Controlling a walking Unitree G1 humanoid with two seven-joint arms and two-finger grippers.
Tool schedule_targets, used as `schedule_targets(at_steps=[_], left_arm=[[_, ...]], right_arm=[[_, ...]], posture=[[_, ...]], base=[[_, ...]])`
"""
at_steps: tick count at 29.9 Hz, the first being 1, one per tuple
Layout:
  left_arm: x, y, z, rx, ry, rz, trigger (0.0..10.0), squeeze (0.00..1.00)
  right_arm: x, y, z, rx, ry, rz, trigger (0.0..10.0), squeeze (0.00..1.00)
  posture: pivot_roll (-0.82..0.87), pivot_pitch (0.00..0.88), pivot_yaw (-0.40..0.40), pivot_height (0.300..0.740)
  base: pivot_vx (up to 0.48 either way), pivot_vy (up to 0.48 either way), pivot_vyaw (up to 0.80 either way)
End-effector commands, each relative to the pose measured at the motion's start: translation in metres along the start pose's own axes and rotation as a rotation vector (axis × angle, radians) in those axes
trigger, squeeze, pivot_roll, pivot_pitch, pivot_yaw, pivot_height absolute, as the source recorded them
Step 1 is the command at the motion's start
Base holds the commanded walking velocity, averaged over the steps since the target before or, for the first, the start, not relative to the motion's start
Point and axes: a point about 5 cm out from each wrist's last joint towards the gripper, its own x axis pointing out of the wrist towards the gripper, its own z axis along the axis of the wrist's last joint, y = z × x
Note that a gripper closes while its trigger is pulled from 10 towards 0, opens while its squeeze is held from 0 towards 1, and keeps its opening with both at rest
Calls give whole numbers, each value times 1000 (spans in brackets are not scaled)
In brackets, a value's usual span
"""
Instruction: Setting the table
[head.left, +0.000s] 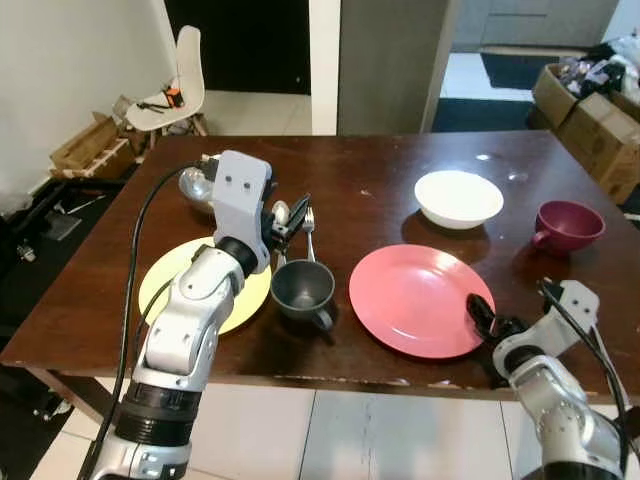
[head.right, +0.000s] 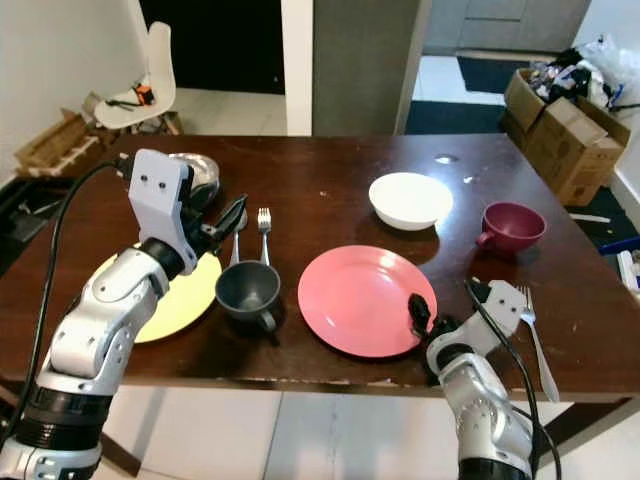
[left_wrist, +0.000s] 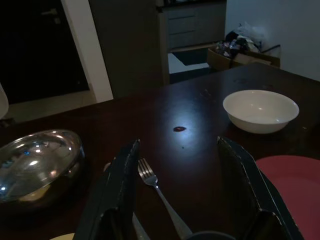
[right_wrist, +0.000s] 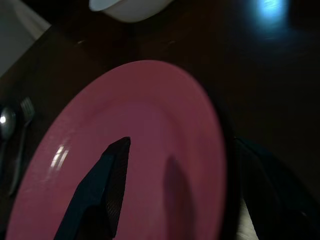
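We find the left gripper (left_wrist: 175, 200) with its jaws spread wide, empty, hovering low over the dark brown wooden worktop (head.left: 380, 165). Between its two black fingers (left_wrist: 117, 190) lies a silver metal fork (head.right: 264, 232), tines pointing away from the robot, and a silver spoon (head.left: 281, 213) lies just beside that fork on its left. Directly below the jaws stands a dark grey ceramic mug (head.right: 248, 290), its handle turned toward the worktop's near edge. A round pale yellow plate (head.right: 185, 300) sits just left of the mug, partly under the left forearm. Beyond the plate stands a shiny steel bowl (left_wrist: 35, 162).

The right gripper (right_wrist: 175, 190) also has its jaws apart. They straddle the near right rim of a round pink plate (head.right: 365, 295): one finger lies over the plate's face, the other off its edge over the wood. Whether either finger touches the plate we cannot tell.

Outward from there: a white ceramic bowl (head.right: 410, 200) beyond the pink plate, a maroon cup (head.right: 514, 226) to that bowl's right, and a second silver fork (head.right: 537, 340) near the worktop's right front edge, just beside the right wrist.

On the floor behind: a white chair (head.left: 172, 95) at far left, cardboard boxes (head.right: 560, 125) at far right.
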Motion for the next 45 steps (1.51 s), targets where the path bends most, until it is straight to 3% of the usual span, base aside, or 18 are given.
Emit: schedule_targets(at_steps=[1,5,6,7,8,9,10,14,17,18,19,20,27,31,34,39,45], left_arm=[[-5,1,-3,6,19,6,10000,0],[-6,1,-3,7,22,6,10000,0],[-6,1,-2,7,23,6,10000,0],[-7,1,-2,7,24,6,10000,0],[-7,0,-3,9,27,2,10000,0],[-8,-1,-3,11,29,-1,10000,0],[-9,-3,-4,18,38,-27,10000,0],[-15,-18,-12,57,97,-219,10000,0],[-16,-19,-12,64,102,-232,10000,0],[-16,-28,-19,68,160,-350,10000,0],[-16,-33,-22,75,184,-398,10000,0],[-16,-33,-22,75,184,-398,10000,0],[-4,-79,-45,116,319,-630,10000,0],[0,-88,-47,129,323,-661,10000,0],[6,-106,-54,156,338,-711,10000,0],[10,-135,-68,175,381,-764,10000,0],[11,-152,-88,201,428,-722,10000,0]], right_arm=[[4,3,-18,46,98,32,10000,0],[9,7,-24,96,168,58,10000,0],[9,6,-28,125,201,51,7922,0],[9,5,-31,145,222,47,7922,0],[9,3,-36,159,253,38,1882,0],[9,1,-39,163,271,33,1882,0],[8,0,-42,178,289,34,0,0],[5,-2,-50,233,314,39,0,0],[5,-3,-50,233,314,38,0,0],[3,-5,-49,249,303,37,0,0],[2,-6,-48,259,298,38,0,0],[2,-6,-48,259,298,38,0,0],[-8,-6,-28,298,209,103,0,0],[-11,-7,-21,315,168,117,0,0],[-21,-7,-12,333,107,139,0,0],[-38,-11,-23,312,146,120,0,0],[-52,-11,-31,323,165,116,0,0]], posture=[[19,45,135,740],[24,52,131,740],[26,56,128,740],[26,58,127,740],[27,58,127,740],[26,58,127,740],[24,59,127,740],[19,59,129,740],[19,59,129,740],[11,54,135,740],[11,54,135,740],[11,54,135,740],[-21,42,140,740],[-27,41,142,740],[-39,38,149,740],[-68,39,157,740],[-87,45,159,740]], base=[[0,0,0],[0,0,0],[0,0,0],[0,0,0],[0,0,0],[0,0,0],[0,0,0],[0,0,0],[0,0,0],[0,0,0],[0,0,0],[0,0,0],[0,0,0],[0,0,0],[0,0,0],[0,0,0],[0,0,0]])
